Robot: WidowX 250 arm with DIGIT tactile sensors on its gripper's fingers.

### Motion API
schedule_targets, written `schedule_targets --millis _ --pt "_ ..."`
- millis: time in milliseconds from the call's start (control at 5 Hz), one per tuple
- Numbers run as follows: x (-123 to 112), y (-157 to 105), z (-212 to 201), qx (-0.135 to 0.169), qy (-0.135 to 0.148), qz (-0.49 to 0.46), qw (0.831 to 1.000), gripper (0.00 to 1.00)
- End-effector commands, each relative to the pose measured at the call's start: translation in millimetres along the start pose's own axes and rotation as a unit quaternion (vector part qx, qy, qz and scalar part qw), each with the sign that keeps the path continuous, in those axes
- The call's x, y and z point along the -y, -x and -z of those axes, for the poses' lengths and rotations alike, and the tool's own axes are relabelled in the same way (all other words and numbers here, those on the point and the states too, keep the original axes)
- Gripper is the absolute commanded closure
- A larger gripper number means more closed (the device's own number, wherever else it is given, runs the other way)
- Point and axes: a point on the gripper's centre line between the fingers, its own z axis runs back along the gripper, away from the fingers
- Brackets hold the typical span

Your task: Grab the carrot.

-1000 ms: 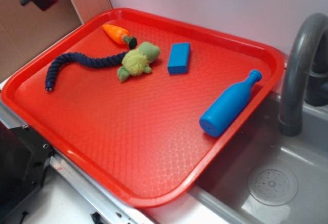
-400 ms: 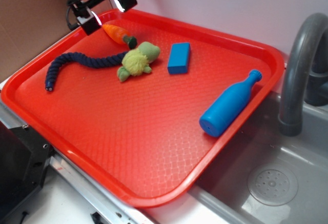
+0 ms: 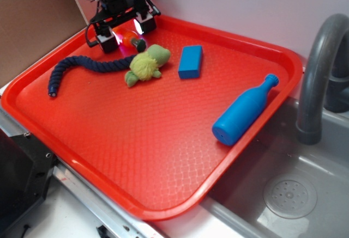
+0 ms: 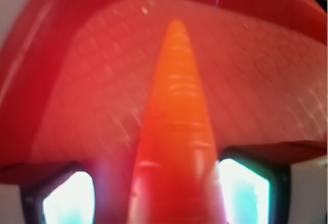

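Note:
The carrot (image 3: pixel 131 40) lies at the far left corner of the red tray (image 3: pixel 163 140), its dark green stub toward the plush toy. My gripper (image 3: pixel 125 34) is down over it and open, one finger on each side. The wrist view is filled by the orange carrot (image 4: pixel 177 116), which runs lengthwise away from the camera and tapers to a point. It sits between my glowing fingertips (image 4: pixel 69 201). A gap shows on the left side, and the right fingertip is close against the carrot.
A yellow-green plush toy (image 3: pixel 146 63) and a dark blue rope (image 3: pixel 82 66) lie right beside the carrot. A blue block (image 3: pixel 190 61) and a blue bottle (image 3: pixel 242 111) sit farther right. The tray rim rises just behind the carrot. A grey faucet (image 3: pixel 316 74) and sink (image 3: pixel 294 194) are at right.
My gripper came in from the upper left and dropped down over the carrot, now straddling it. The carrot and the other things have not moved.

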Motion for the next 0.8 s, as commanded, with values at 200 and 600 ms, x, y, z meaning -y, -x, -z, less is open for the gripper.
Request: schedule_targets --millis 200,600 --pt "-18.3 -10.7 -20.8 0.018 0.014 0.008 1.000 1.00" --pt "-1.4 -13.8 -120.9 -0.028 0.061 0.194 0.979 1.00"
